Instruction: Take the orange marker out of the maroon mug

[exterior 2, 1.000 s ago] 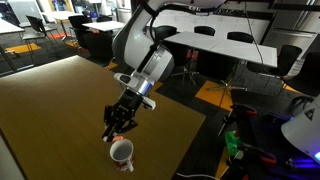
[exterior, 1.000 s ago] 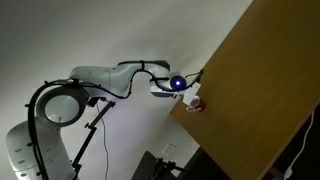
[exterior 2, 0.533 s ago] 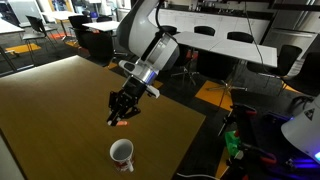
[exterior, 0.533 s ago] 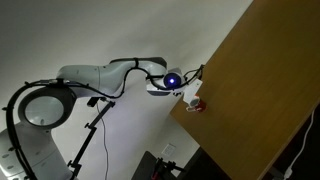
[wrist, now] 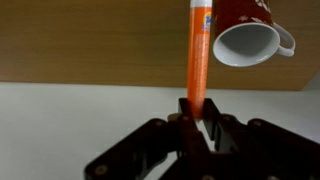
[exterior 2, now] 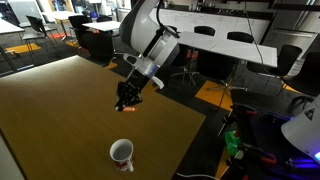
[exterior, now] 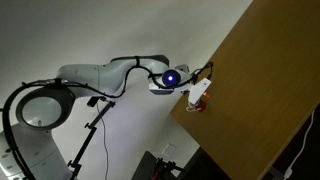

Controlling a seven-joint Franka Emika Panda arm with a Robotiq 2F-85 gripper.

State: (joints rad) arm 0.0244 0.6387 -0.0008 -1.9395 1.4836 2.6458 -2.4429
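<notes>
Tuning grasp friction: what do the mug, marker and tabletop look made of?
Mug: likely glazed ceramic, with a smooth maroon outside and a pale inside. Marker: probably smooth plastic, with an even orange barrel. Tabletop: wood or wood-look laminate, brown with faint grain, matte.

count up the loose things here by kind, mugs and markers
mugs: 1, the maroon mug, empty
markers: 1, the orange marker, clamped in the tool
total: 2

The tabletop point(wrist: 90, 40) under the maroon mug point(wrist: 245, 30) looks like matt brown wood. The mug's pretty glossy, ceramic-looking, with a smooth pale inside. Just beside it, the orange marker point(wrist: 198, 60) is smooth plastic with a slight sheen, and the gripper point(wrist: 197, 105) is matt black.
</notes>
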